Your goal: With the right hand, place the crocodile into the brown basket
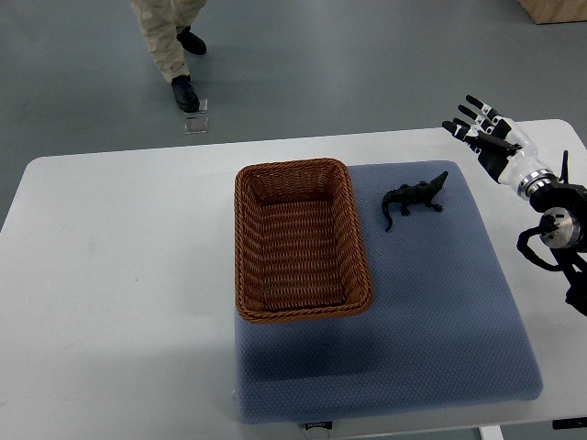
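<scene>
A small dark toy crocodile (415,197) lies on the blue mat (431,312), just right of the brown woven basket (246,238). The basket stands on the mat's left part and holds nothing that I can see. My right hand (479,126) hovers at the table's far right, above and to the right of the crocodile and well apart from it. Its fingers are spread and hold nothing. The right arm (550,215) comes in from the right edge. The left arm does not show.
The mat lies on a white table (110,302). A person's legs and black shoes (183,92) stand on the grey floor beyond the table's far edge, next to a small clear object (197,121). A wooden box corner (559,9) shows at top right.
</scene>
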Controlling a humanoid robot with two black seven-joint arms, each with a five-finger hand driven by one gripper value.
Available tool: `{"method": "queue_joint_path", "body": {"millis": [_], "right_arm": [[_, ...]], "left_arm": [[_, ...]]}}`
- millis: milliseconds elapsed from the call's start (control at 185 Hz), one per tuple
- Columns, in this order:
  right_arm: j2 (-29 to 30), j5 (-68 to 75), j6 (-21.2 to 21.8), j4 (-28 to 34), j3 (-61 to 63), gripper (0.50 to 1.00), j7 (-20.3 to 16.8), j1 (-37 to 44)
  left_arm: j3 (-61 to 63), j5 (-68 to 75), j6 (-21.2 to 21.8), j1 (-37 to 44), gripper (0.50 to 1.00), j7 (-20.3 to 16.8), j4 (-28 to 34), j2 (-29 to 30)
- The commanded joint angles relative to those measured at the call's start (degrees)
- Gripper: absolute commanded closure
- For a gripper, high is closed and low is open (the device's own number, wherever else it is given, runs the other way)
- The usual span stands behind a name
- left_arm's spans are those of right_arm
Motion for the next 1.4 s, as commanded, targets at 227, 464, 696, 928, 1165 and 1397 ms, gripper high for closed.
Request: {"method": "queue_joint_path", "body": {"millis": [227, 464, 696, 928, 1165, 1397], "right_arm": [[-0.15, 0.00, -0.07, 0.13, 0.18, 0.570, 0.00, -0.13], [-0.24, 0.00, -0.16, 0.05, 0.09, 0.568, 0.00, -0.13], [-0.41, 0.00, -0.07, 0.13, 0.27, 0.570, 0.09, -0.04], [-0.59, 0.00, -0.07, 0.05, 0.35, 0.568, 0.00, 0.13], [-0.59, 0.00, -0.07, 0.05, 0.44, 0.568, 0.09, 0.13], [-0.94, 0.00, 0.01, 0.05, 0.44, 0.568, 0.09, 0.40]], "left_arm": [[0.07, -0.02, 0.08, 0.00, 0.500, 0.13, 0.00, 0.00], [-0.02, -0.02, 0.08, 0.00, 0.500, 0.04, 0.00, 0.00], [0.07, -0.02, 0.08, 0.00, 0.500, 0.12, 0.08, 0.00], [0.07, -0.02, 0.08, 0.00, 0.500, 0.04, 0.08, 0.00], [0.07, -0.02, 0.08, 0.00, 0.500, 0.04, 0.08, 0.00], [0.07, -0.02, 0.08, 0.00, 0.500, 0.04, 0.08, 0.00]]}}
